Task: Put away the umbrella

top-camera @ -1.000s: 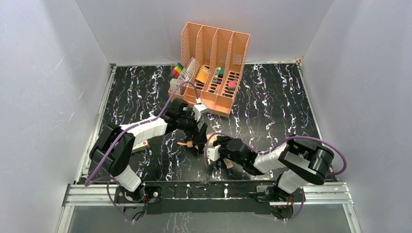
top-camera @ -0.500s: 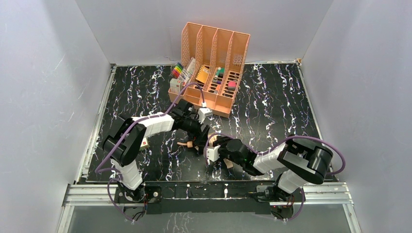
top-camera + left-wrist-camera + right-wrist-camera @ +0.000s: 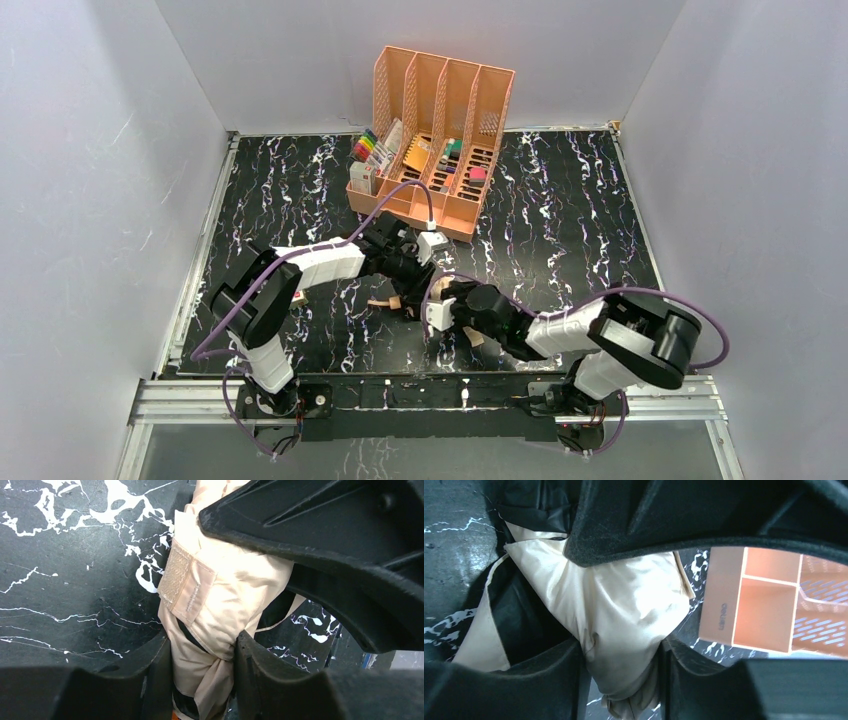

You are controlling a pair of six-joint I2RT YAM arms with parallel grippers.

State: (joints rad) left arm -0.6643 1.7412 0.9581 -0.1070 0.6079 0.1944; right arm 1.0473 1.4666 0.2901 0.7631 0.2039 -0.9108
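Umbrella check-in: the compact folding umbrella, tan fabric on one face and black on the other, is lying bunched up on the black, white-veined tabletop. It's toward the near middle, right where both arms meet.

The left tool has its two black fingers pressed against either side of a rolled tan bundle of canopy, so it's gripping the umbrella. A tan velcro strap tab sticks out flat on that bundle just above the grip.

The right tool is pinching a puffy cream fold of the same fabric, jaws roughly halfway closed with cloth filling the gap. Black lining shows off to the left of that fold.

The peach plastic slotted file organizer stands at the far side of the tabletop, well apart from the umbrella, with coloured markers at its left end. I can't pick out the handle.
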